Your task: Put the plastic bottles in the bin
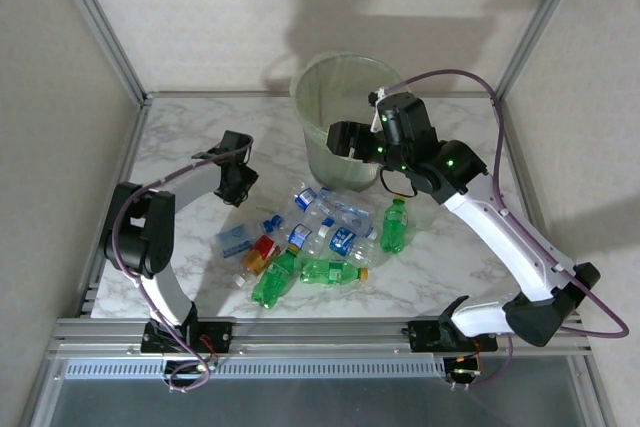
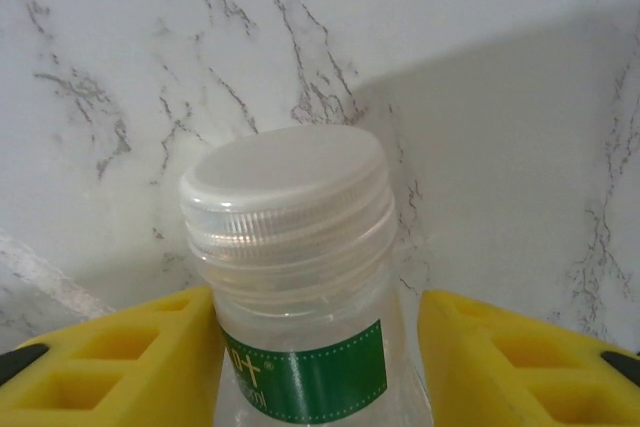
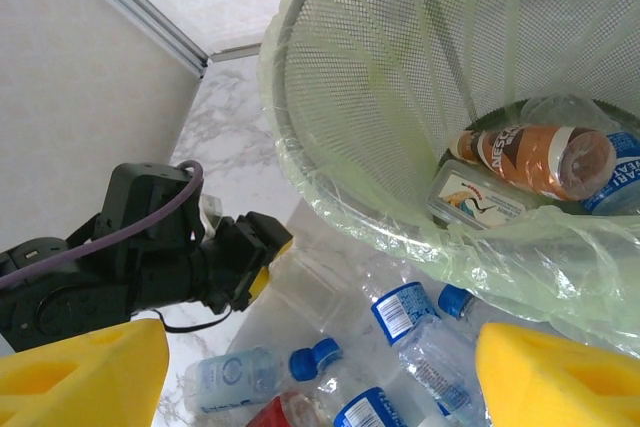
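closest to you is the white-capped bottle [image 2: 288,247], clear with a green label, poking out between the yellow pads [image 2: 110,357] of the left gripper [image 2: 316,337]. the pads are still part open on either side of it, so you don't have it clamped yet; the place to grip is below the cap where the body is wide enough to hold. that arm sits toward the left of the marble table [image 1: 180,127], well apart from the bin [image 1: 312,75], so this bottle needs a grip next, then a carry across. your right gripper [image 3: 320,347] hangs spread wide and empty just over the near rim of the bin, a sensible spot for letting go. inside, a brown-label bottle [image 3: 530,159] and a flattened clear one [image 3: 470,195] lie on the liner [image 3: 520,247]. the rest of the plastic bottles [image 1: 325,237], blue-labelled and green, lie heaped on the table just in front of the bin.
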Robot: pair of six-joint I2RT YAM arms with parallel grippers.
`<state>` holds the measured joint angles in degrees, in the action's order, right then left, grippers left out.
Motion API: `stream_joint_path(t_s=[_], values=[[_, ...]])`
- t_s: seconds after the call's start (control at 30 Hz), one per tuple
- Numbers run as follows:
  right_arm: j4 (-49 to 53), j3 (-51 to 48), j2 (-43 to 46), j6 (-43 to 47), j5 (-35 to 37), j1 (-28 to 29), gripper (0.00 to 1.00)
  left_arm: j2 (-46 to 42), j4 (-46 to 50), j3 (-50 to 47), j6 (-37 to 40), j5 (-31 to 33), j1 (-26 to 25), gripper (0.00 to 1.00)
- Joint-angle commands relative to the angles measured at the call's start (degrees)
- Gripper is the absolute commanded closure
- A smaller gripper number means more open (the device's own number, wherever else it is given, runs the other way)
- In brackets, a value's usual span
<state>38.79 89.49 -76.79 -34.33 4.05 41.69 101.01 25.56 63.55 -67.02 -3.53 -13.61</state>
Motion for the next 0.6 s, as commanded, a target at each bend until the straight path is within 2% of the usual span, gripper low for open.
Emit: stream_joint_path(t_s=[0.0, 0.1, 0.17, 0.37, 0.57], values=[[-0.20, -0.70, 1.50, -1.23, 1.48, 0.50, 0.20, 1.21, 1.60, 0.46, 0.57, 2.02, 0.85, 0.48], [-0.27, -1.50, 2.01, -1.67, 1.57, 0.54, 0.20, 1.63, 1.75, 0.18, 1.10, 2.50, 1.28, 0.36], [-0.21, -1.94, 2.34, -1.88, 1.59, 0.50, 0.20, 1.83, 1.77, 0.00, 1.36, 3.01, 1.56, 0.35], [0.05, -2.85, 3.59, -2.26, 2.37, 0.50, 0.20, 3.65, 1.20, 0.81, 1.72, 3.09, 2.18, 0.44], [-0.32, -3.07, 3.62, -2.49, 2.64, 0.50, 0.20, 4.33, 0.98, 3.24, 2.15, 2.48, 2.53, 0.59]])
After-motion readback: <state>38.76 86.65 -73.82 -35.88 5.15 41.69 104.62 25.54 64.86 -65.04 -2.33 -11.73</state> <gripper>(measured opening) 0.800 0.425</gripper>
